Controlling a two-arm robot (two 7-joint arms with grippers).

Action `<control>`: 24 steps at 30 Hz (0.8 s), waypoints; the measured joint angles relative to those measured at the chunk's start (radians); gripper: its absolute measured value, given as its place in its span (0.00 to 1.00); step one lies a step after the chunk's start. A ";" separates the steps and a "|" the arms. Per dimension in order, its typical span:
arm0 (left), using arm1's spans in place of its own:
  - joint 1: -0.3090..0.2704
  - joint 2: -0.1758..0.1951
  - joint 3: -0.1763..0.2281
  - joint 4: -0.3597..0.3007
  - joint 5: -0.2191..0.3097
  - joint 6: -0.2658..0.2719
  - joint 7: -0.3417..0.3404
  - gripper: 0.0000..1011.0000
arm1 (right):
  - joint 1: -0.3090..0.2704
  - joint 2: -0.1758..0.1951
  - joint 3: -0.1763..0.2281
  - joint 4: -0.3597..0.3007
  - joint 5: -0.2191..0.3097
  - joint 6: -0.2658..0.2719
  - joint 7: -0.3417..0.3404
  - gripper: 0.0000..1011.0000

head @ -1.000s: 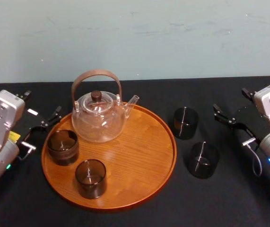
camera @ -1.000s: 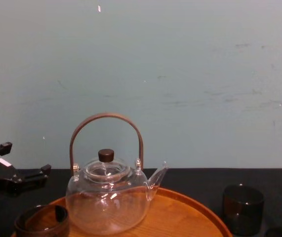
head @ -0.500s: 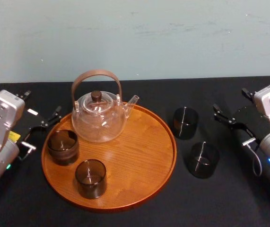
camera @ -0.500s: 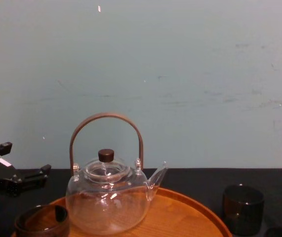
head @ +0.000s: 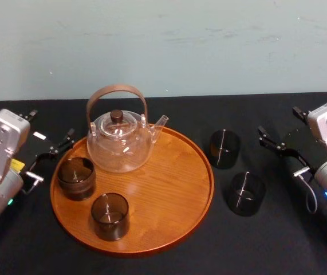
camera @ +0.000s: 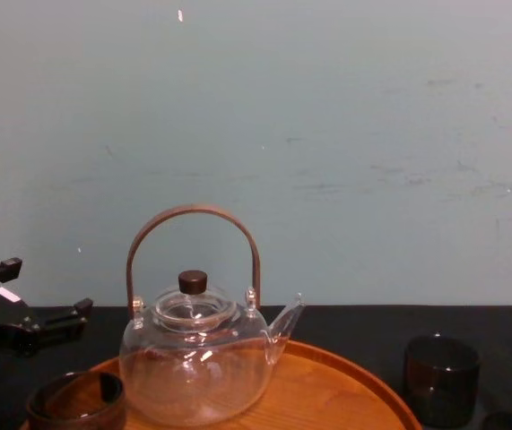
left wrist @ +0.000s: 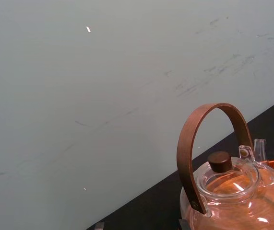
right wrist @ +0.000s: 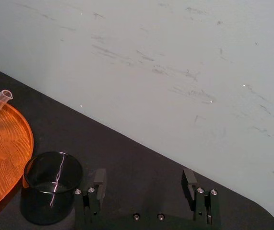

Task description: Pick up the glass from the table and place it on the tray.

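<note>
1. Right pincer (head: 279, 127): wide, empty, at the right side of the surface (head: 255, 252).
2. Just beside it, toward the tray (head: 169, 189): far glass (head: 225, 148) and near glass (head: 246, 193), upright on the surface, untouched.
3. On the tray: teapot (head: 120, 143), left glass (head: 76, 177), front glass (head: 110, 216).
4. Left pincer (head: 50, 126): wide, empty, idle beside the tray's left rim.

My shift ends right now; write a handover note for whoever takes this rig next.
Left tool: open, empty, by the left rim of the tray.
Right tool: open, empty, at the right side of the table, beyond the loose glasses.
On the tray: teapot, back glass, front glass.
Left to do: far glass and near glass stand on the table right of the tray; neither is gripped.
</note>
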 joint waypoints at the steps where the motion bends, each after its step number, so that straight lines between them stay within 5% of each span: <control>1: 0.000 0.000 0.000 0.000 0.000 0.000 0.000 0.99 | 0.000 0.000 0.000 0.000 0.000 0.000 0.000 0.99; 24: 0.000 0.000 0.000 0.000 0.000 0.000 0.000 0.99 | -0.009 -0.001 0.012 -0.007 0.004 -0.001 0.038 0.99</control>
